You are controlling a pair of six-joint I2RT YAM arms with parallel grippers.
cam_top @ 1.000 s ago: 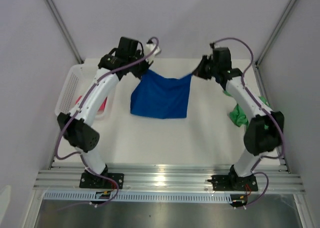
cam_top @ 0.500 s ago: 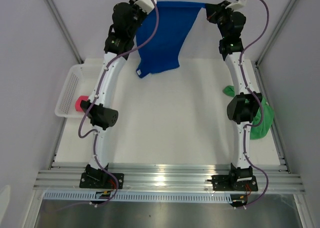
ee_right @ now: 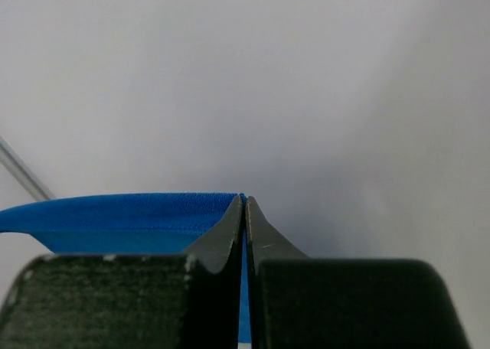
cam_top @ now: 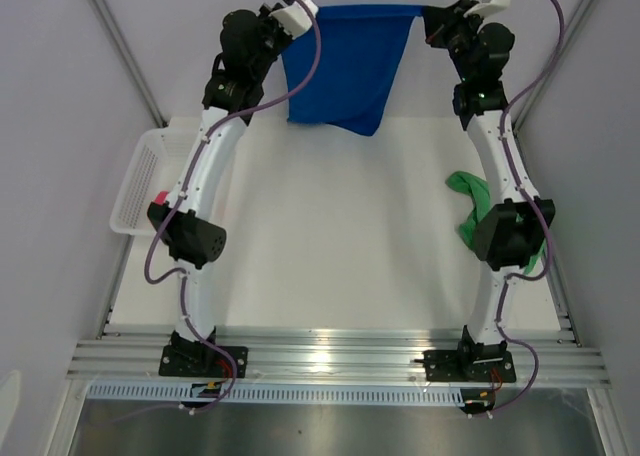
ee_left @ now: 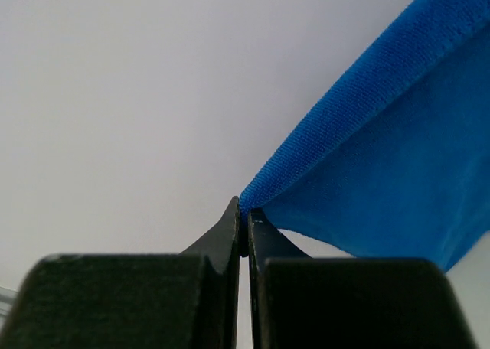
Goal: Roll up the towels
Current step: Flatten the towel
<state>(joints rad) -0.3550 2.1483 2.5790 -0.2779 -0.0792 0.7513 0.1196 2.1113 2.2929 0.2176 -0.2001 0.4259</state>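
The royal blue towel [cam_top: 345, 66] hangs stretched in the air at the far side of the table, its top edge taut between both grippers. My left gripper [cam_top: 283, 16] is shut on its left top corner [ee_left: 253, 196]. My right gripper [cam_top: 428, 18] is shut on its right top corner [ee_right: 153, 211]. The towel's lower edge hangs above the far table edge. The green towel [cam_top: 472, 204] lies crumpled at the right side of the table, partly behind the right arm. The pink-red towel [cam_top: 160, 198] lies in the white mesh basket [cam_top: 140, 181], mostly hidden by the left arm.
The white table top [cam_top: 330, 236] spreads between the arms. The basket stands at the left edge. Metal frame posts [cam_top: 120, 46] rise at the back corners, with grey walls close around. An aluminium rail [cam_top: 330, 356] holds the arm bases at the near edge.
Both arms raised the blue towel from the table high into the air and stretched it. Since half a second ago the towel hangs broader and the right arm has shifted right.
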